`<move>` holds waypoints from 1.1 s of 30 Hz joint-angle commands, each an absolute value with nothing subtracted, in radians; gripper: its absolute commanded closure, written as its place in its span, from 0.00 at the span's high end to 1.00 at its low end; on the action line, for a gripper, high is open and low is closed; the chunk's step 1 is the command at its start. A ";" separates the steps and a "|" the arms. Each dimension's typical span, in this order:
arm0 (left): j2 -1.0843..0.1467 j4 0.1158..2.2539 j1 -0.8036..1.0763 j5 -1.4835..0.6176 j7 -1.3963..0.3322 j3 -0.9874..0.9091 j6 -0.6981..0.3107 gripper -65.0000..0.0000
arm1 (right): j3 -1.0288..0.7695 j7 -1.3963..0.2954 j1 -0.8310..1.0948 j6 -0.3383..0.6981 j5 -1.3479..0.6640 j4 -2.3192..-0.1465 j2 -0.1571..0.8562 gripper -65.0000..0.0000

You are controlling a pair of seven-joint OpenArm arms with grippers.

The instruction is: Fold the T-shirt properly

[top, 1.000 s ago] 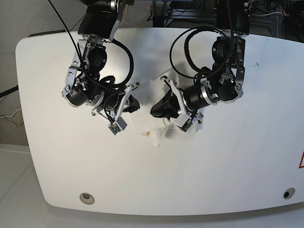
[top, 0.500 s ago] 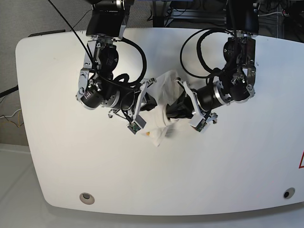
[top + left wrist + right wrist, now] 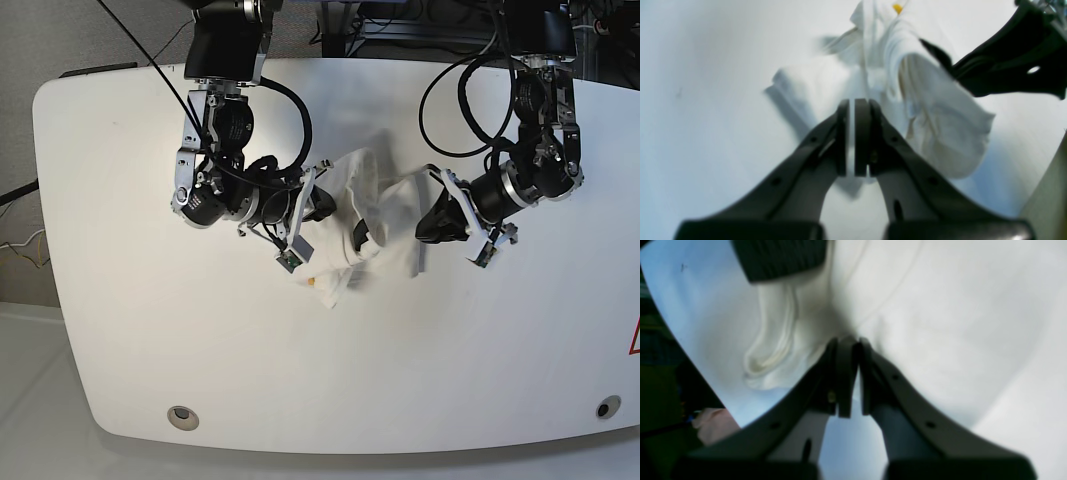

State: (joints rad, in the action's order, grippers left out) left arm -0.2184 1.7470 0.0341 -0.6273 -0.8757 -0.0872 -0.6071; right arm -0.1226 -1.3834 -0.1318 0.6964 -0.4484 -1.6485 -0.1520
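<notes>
Base view: shirt [image 3: 365, 215] bunched mid-table [image 3: 120, 330], strung between arms. Right gripper [image 3: 325, 205] pinches its 9 o'clock edge, left gripper [image 3: 425, 228] its 3 o'clock edge, fingers narrow.

The T-shirt [image 3: 375, 215] is white, with cream shading in its folds just in front of the black left gripper [image 3: 853, 140]. A small yellow-orange spot of print [image 3: 897, 8] shows far ahead of that claw. The right gripper [image 3: 849, 373] is black too, and white cloth fills the space before it. The table [image 3: 450, 360] is plain white.
</notes>
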 commanded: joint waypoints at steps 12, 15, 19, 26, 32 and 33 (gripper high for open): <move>-0.231 1.765 0.077 -0.644 -0.854 -0.154 -0.644 0.02 | 0.048 -1.233 -0.156 0.698 -0.472 -1.521 -0.157 0.04; -0.231 1.764 0.079 -0.644 -0.854 -0.154 -0.664 0.02 | 0.065 -1.218 -0.157 0.698 -0.472 -1.515 -0.157 0.04; -0.231 1.764 0.079 -0.644 -0.855 -0.154 -0.670 0.02 | 0.087 -1.208 -0.168 0.698 -0.473 -1.515 -0.157 0.04; -0.231 1.762 0.079 -0.644 -0.855 -0.154 -0.670 0.02 | 0.096 -1.207 -0.185 0.698 -0.473 -1.515 -0.157 0.04; -0.229 1.762 0.090 -0.644 -0.855 -0.153 -0.671 0.02 | 0.091 -1.196 -0.200 0.698 -0.473 -1.514 -0.157 0.04; -0.228 1.762 0.091 -0.644 -0.855 -0.151 -0.671 0.02 | 0.091 -1.190 -0.200 0.698 -0.473 -1.514 -0.157 0.04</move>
State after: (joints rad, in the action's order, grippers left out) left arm -0.2226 1.7466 0.0914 -0.6228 -0.8749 -0.1501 -0.6636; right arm 0.0914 -1.2243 -0.1749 0.6964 -0.4496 -1.4975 -0.1497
